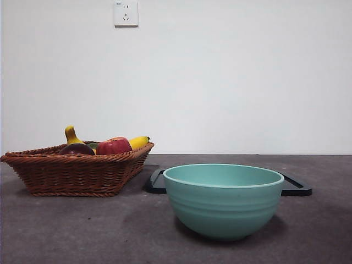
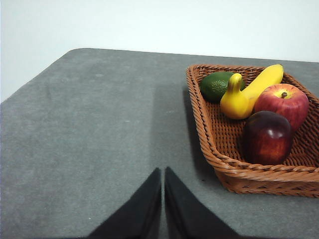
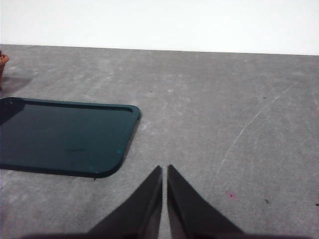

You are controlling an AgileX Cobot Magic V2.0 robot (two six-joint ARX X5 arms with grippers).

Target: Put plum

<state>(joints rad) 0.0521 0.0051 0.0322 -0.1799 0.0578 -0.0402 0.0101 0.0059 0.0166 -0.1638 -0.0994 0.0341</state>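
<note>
The plum (image 2: 267, 137) is a glossy dark maroon fruit lying in the wicker basket (image 2: 234, 172), at its near corner beside a red apple (image 2: 283, 103). From the front, the plum (image 1: 77, 149) peeks over the basket (image 1: 71, 173) rim at the left. My left gripper (image 2: 163, 172) is shut and empty over bare table, a short way from the basket. My right gripper (image 3: 164, 169) is shut and empty over the grey table, next to a dark tray (image 3: 60, 137). Neither arm shows in the front view.
A teal bowl (image 1: 223, 199) stands front and centre, with the dark tray (image 1: 294, 186) behind it. The basket also holds a yellow gourd (image 2: 236, 99), a banana (image 2: 264, 79) and a green avocado (image 2: 216, 85). A white wall with a socket (image 1: 126, 14) closes the back.
</note>
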